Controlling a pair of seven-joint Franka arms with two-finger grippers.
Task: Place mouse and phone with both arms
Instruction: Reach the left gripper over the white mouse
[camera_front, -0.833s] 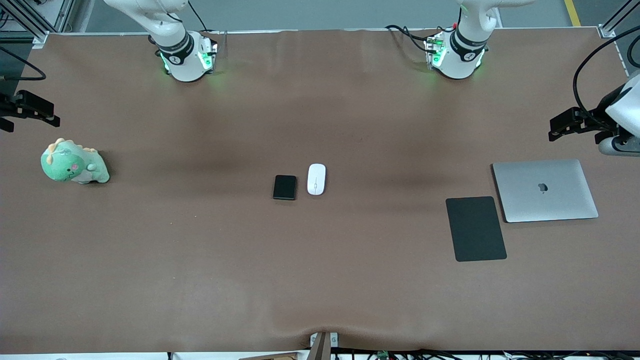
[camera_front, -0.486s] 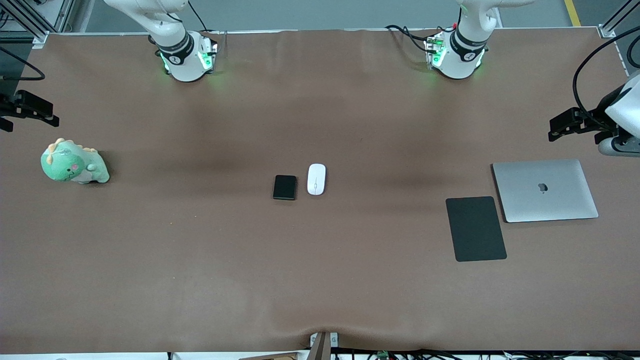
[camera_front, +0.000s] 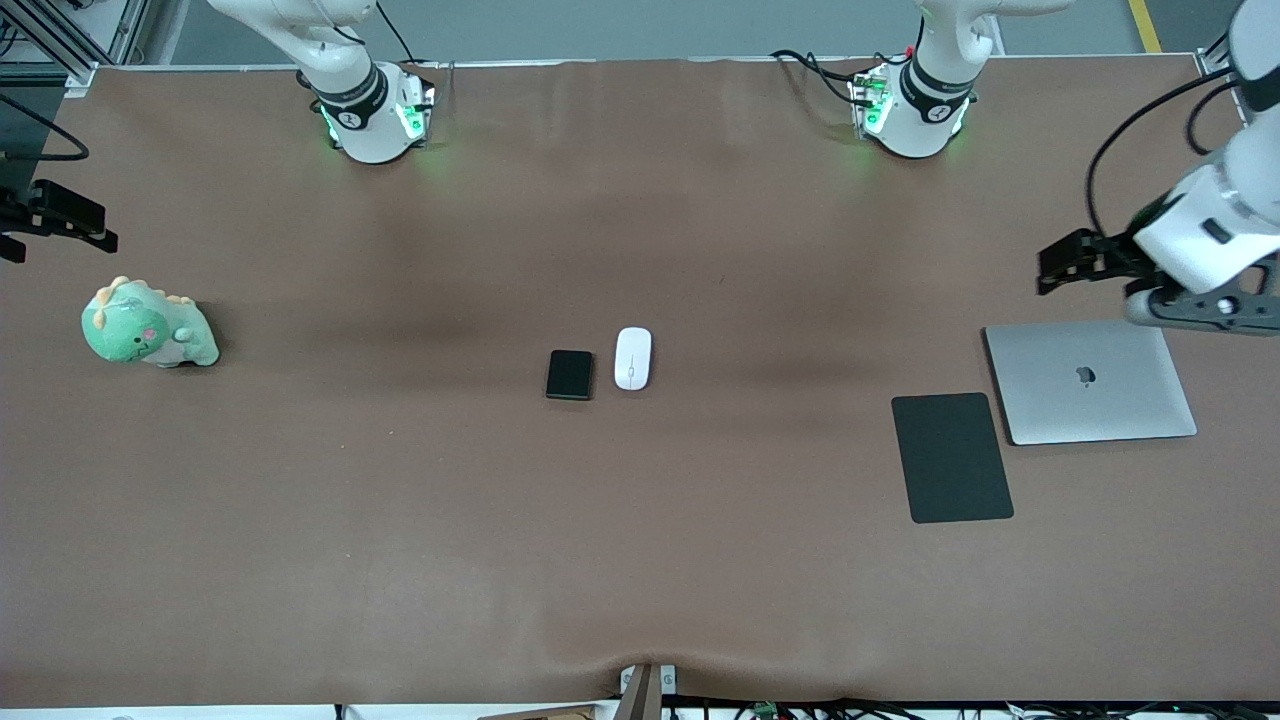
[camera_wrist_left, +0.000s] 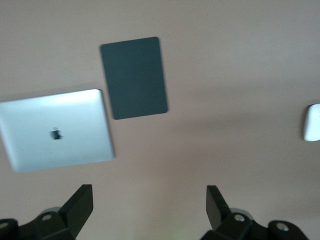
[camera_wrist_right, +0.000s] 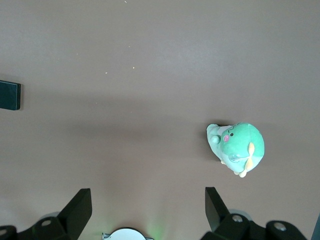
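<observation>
Mouse (camera_front: 632, 358): glossy white oval beside phone (camera_front: 570, 375)

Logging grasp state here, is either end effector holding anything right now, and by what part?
Nothing is held. The left end effector and right end effector are both open and empty; the mouse and phone lie untouched on the table.

You are working in a robotics lab: two arm bases (camera_front: 375, 120) lit green are bolted to a brown-covered surface (camera_front: 640, 560) framed by aluminium rails (camera_front: 50, 40), with loose cabling (camera_front: 820, 75) and a staged laptop (camera_front: 1090, 380) and plush toy (camera_front: 148, 325).
</observation>
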